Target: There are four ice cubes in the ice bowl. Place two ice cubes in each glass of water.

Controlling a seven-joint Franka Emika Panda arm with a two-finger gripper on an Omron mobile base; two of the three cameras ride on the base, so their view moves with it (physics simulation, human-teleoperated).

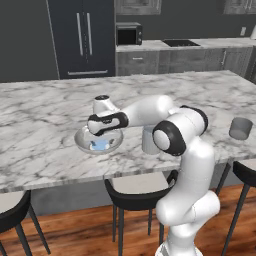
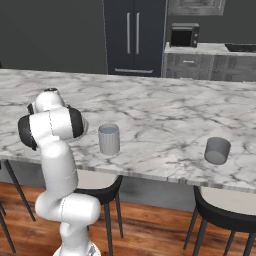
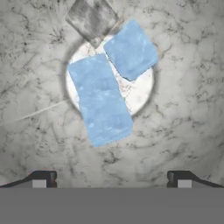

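Observation:
My gripper [image 3: 111, 179] hangs open just above the ice bowl [image 3: 183, 109], its fingertips [image 3: 43, 178] wide apart with nothing between them. Pale blue ice cubes [image 3: 107, 116] lie on the bowl's floor: two end to end in the middle, and one [image 3: 131, 49] beyond them. A greyish cube [image 3: 92, 19] lies at the far rim. From the left base view the hand [image 1: 102, 131] sits over the bowl [image 1: 80, 139], blue ice [image 1: 100, 145] showing inside. One glass of water [image 1: 148, 141] [image 2: 109, 139] stands just right of the bowl, the other [image 1: 241, 128] [image 2: 217, 150] far right.
The bowl and glasses stand near the front edge of a long marble island counter [image 1: 45, 115]. Dark stools [image 1: 137, 192] are tucked under that edge. My elbow [image 1: 172, 137] partly covers the nearer glass. Cabinets and a microwave [image 1: 129, 35] line the back wall.

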